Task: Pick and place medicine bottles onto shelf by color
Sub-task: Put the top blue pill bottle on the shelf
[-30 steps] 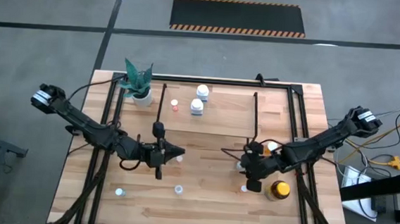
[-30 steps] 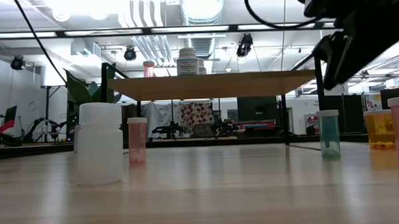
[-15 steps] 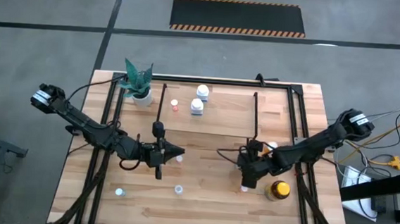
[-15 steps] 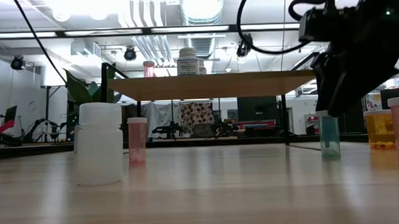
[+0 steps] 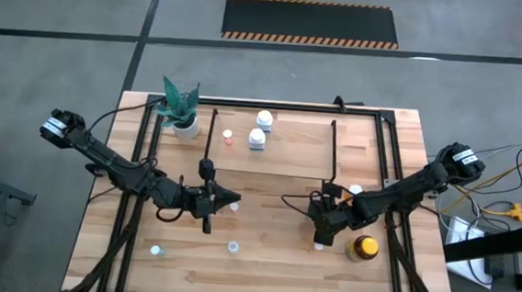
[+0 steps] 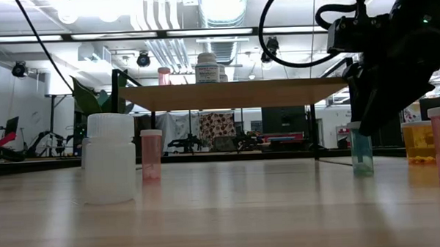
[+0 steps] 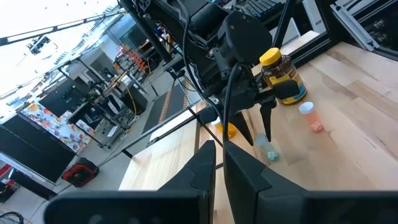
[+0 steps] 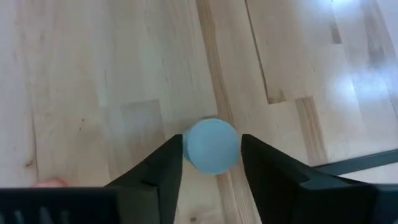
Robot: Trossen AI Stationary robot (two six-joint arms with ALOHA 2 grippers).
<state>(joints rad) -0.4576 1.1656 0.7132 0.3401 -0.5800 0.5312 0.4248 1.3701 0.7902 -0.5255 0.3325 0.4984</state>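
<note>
**Right jaws straddle a blue-capped bottle; left arm waits at mid-desk**

High view: the right gripper (image 5: 321, 235) hangs over the desk (image 5: 261, 275) at about 4 o'clock from its centre. An amber bottle (image 5: 362, 249) stands just beside it at 3 o'clock. The left gripper (image 5: 231, 199) rests near the centre, at 9 o'clock. The shelf (image 5: 270, 145) sits at 12 o'clock and carries two white bottles (image 5: 260, 129) and a small pink one. A plant (image 5: 182, 108) stands at 11 o'clock.

Low view: the right gripper (image 6: 367, 122) hangs right above a teal bottle (image 6: 361, 149). A white bottle (image 6: 110, 158) and a pink one (image 6: 151, 154) stand apart at 9 o'clock.

Left wrist view: the left fingers (image 7: 205, 168) lie narrow, nearly together, holding nothing.

Right wrist view: the right fingers (image 8: 163, 171) stand wide, one on each side of the blue cap (image 8: 211, 145), a thin gap showing on both sides.
</note>
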